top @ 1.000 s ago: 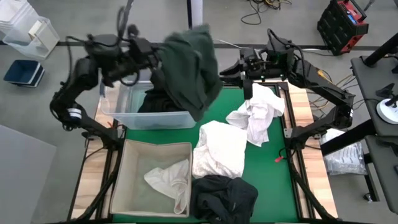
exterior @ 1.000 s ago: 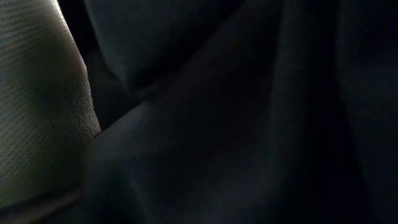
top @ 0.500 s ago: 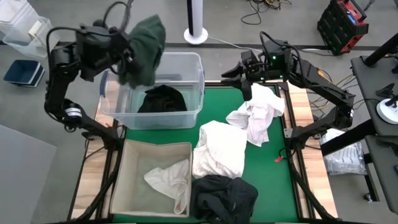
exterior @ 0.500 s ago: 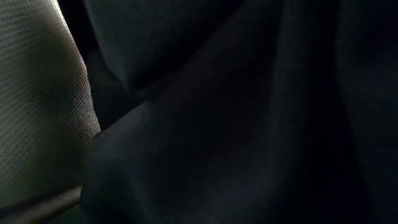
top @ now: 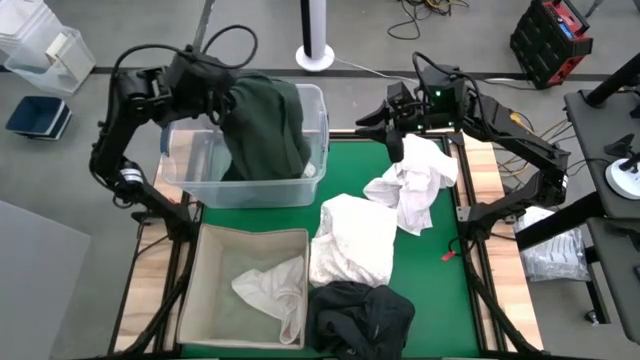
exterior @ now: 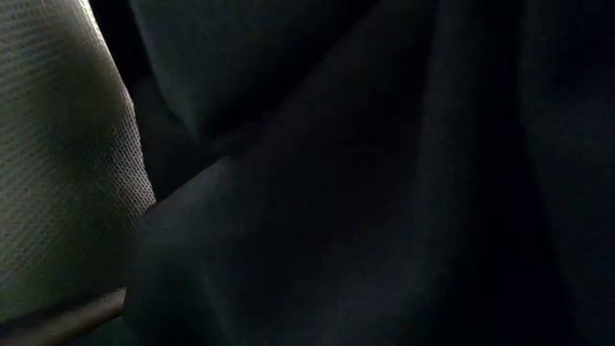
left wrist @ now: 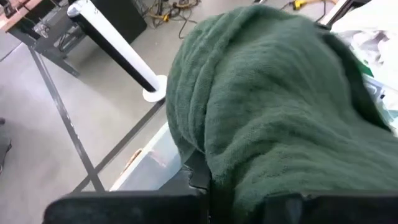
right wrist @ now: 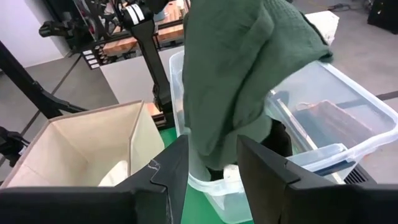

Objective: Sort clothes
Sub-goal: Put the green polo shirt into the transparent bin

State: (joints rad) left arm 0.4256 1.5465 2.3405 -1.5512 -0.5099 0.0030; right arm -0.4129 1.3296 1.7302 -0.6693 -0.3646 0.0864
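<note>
Grey workshop floor with loose cables around a wooden table topped by a green mat [top: 440, 290]. Hanging from the left gripper [top: 222, 92], a dark green fleecy garment [top: 268, 125], thick and ribbed, bunched in heavy folds. Fingers buried under the cloth in the left wrist view, yet judged clenched on it, since the cloth dangles free beneath. Directly below that gripper, a clear plastic tub [top: 190, 170] with something dark in its bottom, glimpsed from the right wrist view. Lower hem of the garment draped inside the tub. To finish the drop well: bring the gripper over the middle of the tub, lower until most of the weight rests inside, then let go and lift straight up so no fold snags a finger. Watch the hanging edge; likely to drag the whole piece out if released too near the wall. Across the table from the left gripper, the right gripper [right wrist: 212, 155] waiting with fingers parted and nothing between them, high above the table near a crumpled white cloth [top: 412, 180]. Well away from both grippers, toward the front edge, a second white garment [top: 350, 240], a black garment [top: 360, 312], and a beige square fabric bin [top: 215, 240] holding another white piece [top: 275, 287].
</note>
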